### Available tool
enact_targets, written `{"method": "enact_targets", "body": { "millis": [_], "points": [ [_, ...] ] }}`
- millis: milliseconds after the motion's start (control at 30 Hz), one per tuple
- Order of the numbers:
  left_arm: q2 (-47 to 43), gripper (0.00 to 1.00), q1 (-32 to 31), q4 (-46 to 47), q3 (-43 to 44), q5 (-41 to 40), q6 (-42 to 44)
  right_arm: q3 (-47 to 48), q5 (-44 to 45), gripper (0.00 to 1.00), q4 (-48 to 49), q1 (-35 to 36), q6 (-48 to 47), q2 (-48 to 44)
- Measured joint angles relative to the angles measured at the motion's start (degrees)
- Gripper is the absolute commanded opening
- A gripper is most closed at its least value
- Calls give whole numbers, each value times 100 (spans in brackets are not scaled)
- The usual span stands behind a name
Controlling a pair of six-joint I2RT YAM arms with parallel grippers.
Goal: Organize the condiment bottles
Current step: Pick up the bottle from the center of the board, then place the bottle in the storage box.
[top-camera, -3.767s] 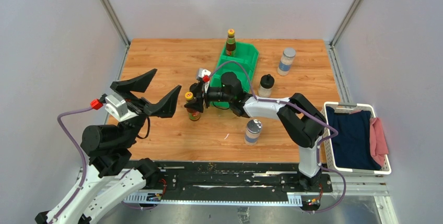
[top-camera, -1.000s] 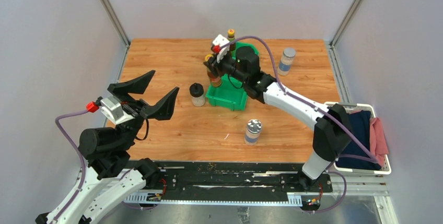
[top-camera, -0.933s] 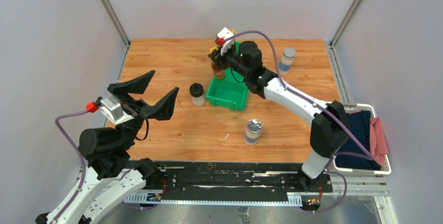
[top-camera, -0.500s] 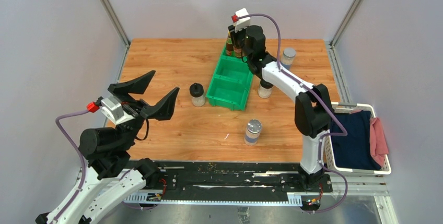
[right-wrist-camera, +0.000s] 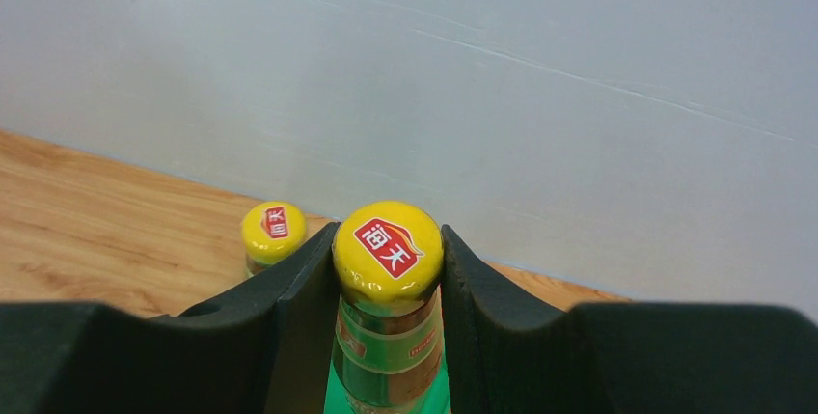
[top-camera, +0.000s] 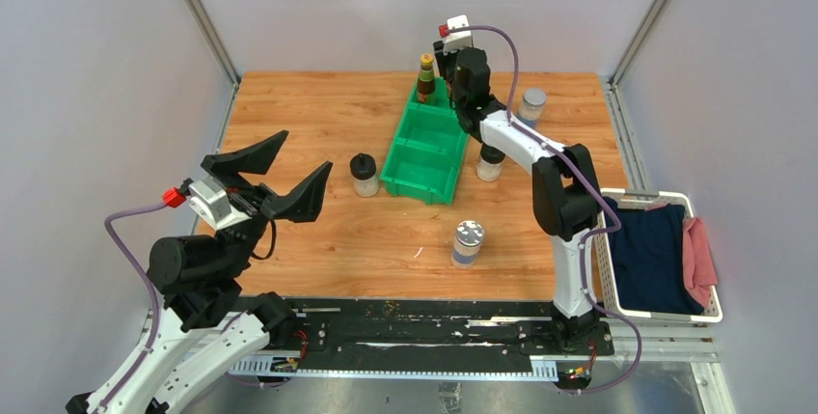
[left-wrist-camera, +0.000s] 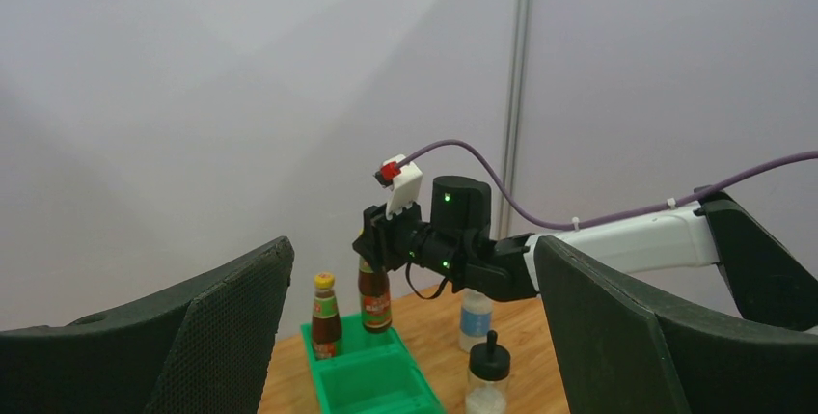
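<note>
Sauce bottle [right-wrist-camera: 388,252], now rearward, between jaws

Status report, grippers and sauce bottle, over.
Left gripper jaws open, empty. Right gripper jaws shut on sauce bottle, upright at green bin's far compartment, beside second sauce bottle. Nothing in the way.

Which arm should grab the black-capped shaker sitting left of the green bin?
Left. The left gripper is open, empty and on the black-capped shaker's side of the table, while the right gripper is shut on a sauce bottle at the green bin's far end.
</note>
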Motion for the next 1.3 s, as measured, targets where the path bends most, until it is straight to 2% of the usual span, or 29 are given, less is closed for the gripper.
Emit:
{"method": "enact_targets", "body": {
  "millis": [433,867,1300],
  "points": [
    [83,100,0,0,-22,-13,0,44,251,0,461,-289,245,223],
    [164,100,0,0,-31,-52,24,55,214,0,490,-345,667,612],
    [219,100,0,2,-83,-85,37,485,74,0,494,-372,820,979]
  ]
}}
